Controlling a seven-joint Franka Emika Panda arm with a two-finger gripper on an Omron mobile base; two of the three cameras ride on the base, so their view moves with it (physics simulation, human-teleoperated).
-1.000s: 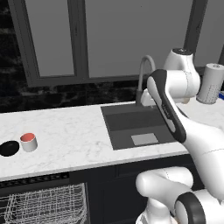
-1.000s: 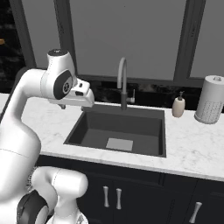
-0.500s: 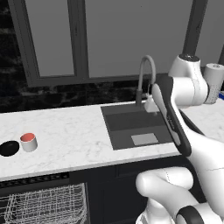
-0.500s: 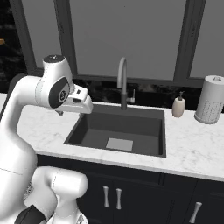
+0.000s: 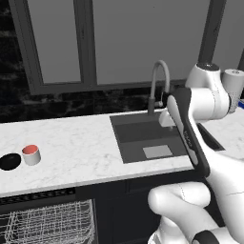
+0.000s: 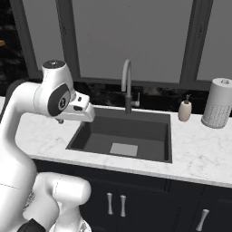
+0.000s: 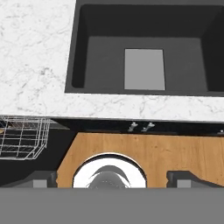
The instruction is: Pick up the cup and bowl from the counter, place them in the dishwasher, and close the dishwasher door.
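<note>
Small white cylindrical cup with a red inside [image 5: 31,154]: stands upright on the long white marble counter with faint grey veins [image 5: 81,147], towards its left end in the left base view. Straight white wall, open rim with a red inside; low and squat.

Small shallow round black bowl [image 5: 10,161]: sits on the same slab just left of the cup, nearly touching it; whether they touch cannot be told. Lower and wider than the cup, matt black, interior dark.

Black built-in dishwasher with a white wire rack [image 5: 47,221]: under the counter, below the cup and bowl. The rack shows as a grid of thin white wires against a black cavity; it appears again at the left edge of the hand view [image 7: 22,138]. The dishwasher door is not clearly made out.

Dark rectangular sink basin with a pale grey plate at its floor [image 6: 122,136]: set into the counter, well to the right of the cup and bowl.

Curved grey tap [image 6: 127,86]: behind the basin.

Small beige soap bottle [image 6: 184,110] and tall white perforated cylinder [image 6: 217,103]: on the counter right of the sink.

Two-finger gripper [image 7: 113,177]: above the front edge of the sink, well apart from the cup and bowl. Jaws spread wide, nothing between them; dark tips at the bottom corners of the hand view.
</note>
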